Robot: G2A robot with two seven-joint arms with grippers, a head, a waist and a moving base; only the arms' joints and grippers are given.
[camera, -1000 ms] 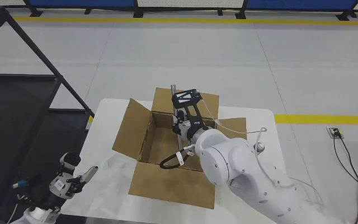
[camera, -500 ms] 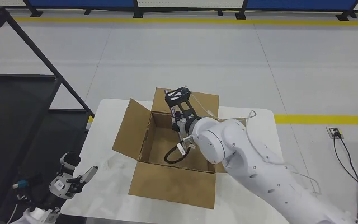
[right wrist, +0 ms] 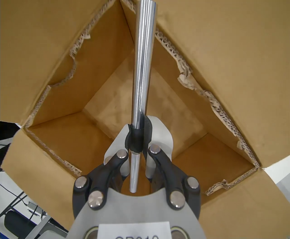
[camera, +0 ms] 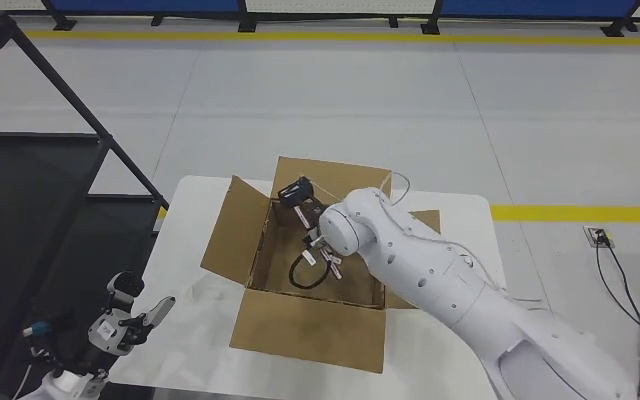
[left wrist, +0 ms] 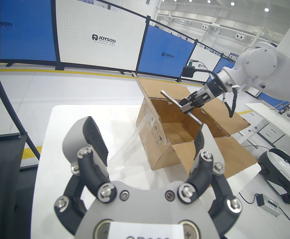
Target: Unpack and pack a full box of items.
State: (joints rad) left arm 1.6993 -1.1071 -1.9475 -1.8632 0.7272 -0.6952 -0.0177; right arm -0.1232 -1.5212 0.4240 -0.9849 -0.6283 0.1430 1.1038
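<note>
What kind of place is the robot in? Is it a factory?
Probably a big factory hall or robot test lab: blue and white fence panels, a yellow line painted on the grey floor, and high ceiling lights.

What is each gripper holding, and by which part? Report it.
The right gripper holds a metal rod, jaws shut on its shaft partway along, both ends sticking out, over the open cardboard box. The left gripper is open, holding nothing.
</note>
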